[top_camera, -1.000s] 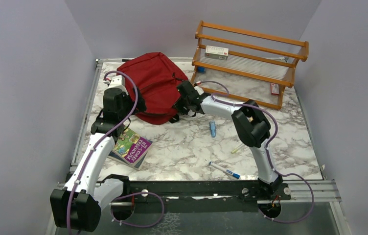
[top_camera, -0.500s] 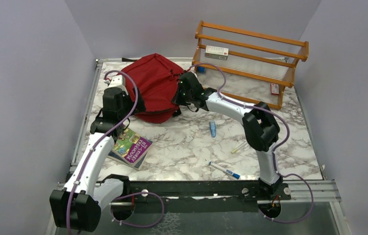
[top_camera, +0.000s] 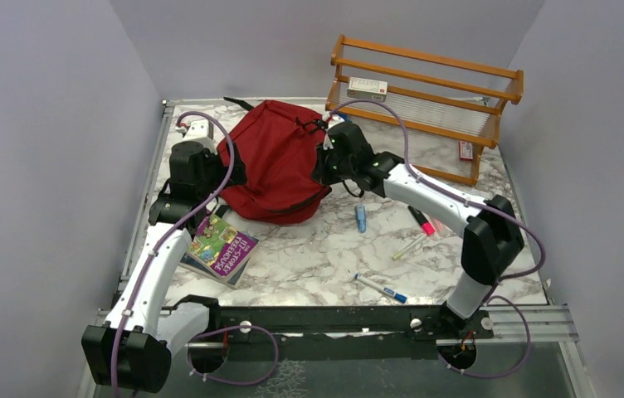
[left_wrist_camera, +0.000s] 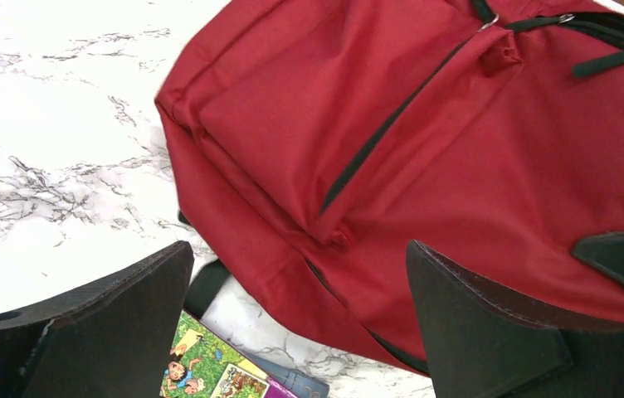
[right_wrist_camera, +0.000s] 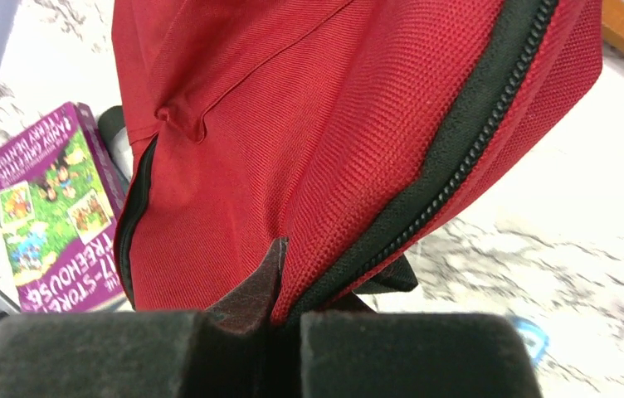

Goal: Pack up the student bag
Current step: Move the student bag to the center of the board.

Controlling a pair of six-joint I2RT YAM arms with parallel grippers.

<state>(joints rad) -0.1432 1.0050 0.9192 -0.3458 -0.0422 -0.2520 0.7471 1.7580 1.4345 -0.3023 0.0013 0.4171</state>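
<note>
One student bag (top_camera: 280,162), dark red, zips shut as far as can be seen, lies at the far left of the marble table (top_camera: 317,257), beside the wooden rack (top_camera: 425,108). The right gripper (right_wrist_camera: 282,303) has its fingers pinched together on the bag's fabric edge by a black zipper, holding that side up. The left gripper (left_wrist_camera: 298,257) has its fingers wide apart over the bag's other side and holds nothing. Unpacked stock: two stacked books (top_camera: 221,247) just beside the bag, and several pens (top_camera: 382,289) nearer the right arm. Step, as judged: opening the bag. The next move calls for finding the zip pull, with the left gripper steadying the fabric.
</note>
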